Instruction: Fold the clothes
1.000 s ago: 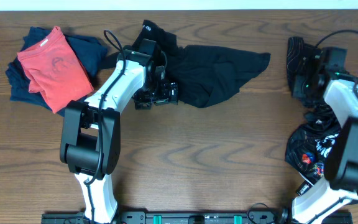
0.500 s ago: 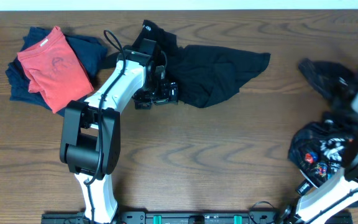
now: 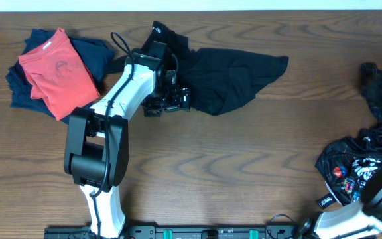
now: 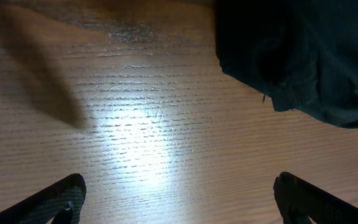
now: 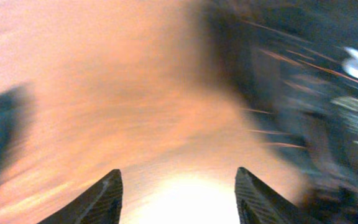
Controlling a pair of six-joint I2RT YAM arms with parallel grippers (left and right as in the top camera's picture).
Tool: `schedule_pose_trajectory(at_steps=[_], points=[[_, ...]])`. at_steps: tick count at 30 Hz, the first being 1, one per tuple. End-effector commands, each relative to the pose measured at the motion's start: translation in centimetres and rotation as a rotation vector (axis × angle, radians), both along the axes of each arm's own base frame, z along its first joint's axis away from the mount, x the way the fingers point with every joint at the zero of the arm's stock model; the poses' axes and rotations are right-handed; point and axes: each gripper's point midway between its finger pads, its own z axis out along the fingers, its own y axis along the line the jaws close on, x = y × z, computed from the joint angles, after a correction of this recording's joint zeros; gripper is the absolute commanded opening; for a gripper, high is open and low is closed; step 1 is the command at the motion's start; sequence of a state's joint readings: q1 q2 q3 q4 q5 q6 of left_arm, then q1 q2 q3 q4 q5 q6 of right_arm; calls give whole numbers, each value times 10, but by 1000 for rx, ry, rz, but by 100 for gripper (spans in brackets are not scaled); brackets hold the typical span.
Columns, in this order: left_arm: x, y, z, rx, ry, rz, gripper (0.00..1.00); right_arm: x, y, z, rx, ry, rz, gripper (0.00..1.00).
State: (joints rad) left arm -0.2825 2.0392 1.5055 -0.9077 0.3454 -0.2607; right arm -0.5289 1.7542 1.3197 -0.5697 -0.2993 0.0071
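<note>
From above, the left pincer [image 3: 168,99] stands released at the edge of the black garment [image 3: 237,76], which lies bunched and unfolded just to its right on the table [image 3: 211,166]. The right pincer [image 3: 381,83] is a smear far off, with a printed heap [image 3: 353,169] near it. With only one arm close, a pull here would likely drag the whole lump rather than spread it. In the left wrist view, the left pincer [image 4: 182,202] is spread wide over bare wood, and the black garment [image 4: 303,56] lies ahead and to the right. Closing now would catch nothing, and a deep grab could pinch several layers. In the right wrist view, the right pincer [image 5: 179,199] has its jaws apart and empty, with the printed heap [image 5: 328,93] to the right, so a sweep could snag it.
</note>
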Motion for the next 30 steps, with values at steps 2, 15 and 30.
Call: schedule_pose_trajectory(at_steps=[2, 15, 30], points=[[3, -2, 3, -11, -15, -9, 98, 14, 103, 32, 37, -53, 325, 61], [11, 51, 25, -6, -30, 94, 98, -17, 343, -45, 74, 201, 704, 63], [15, 85, 48, -10, -75, 165, 98, -22, 406, -149, -96, 289, 574, 57]])
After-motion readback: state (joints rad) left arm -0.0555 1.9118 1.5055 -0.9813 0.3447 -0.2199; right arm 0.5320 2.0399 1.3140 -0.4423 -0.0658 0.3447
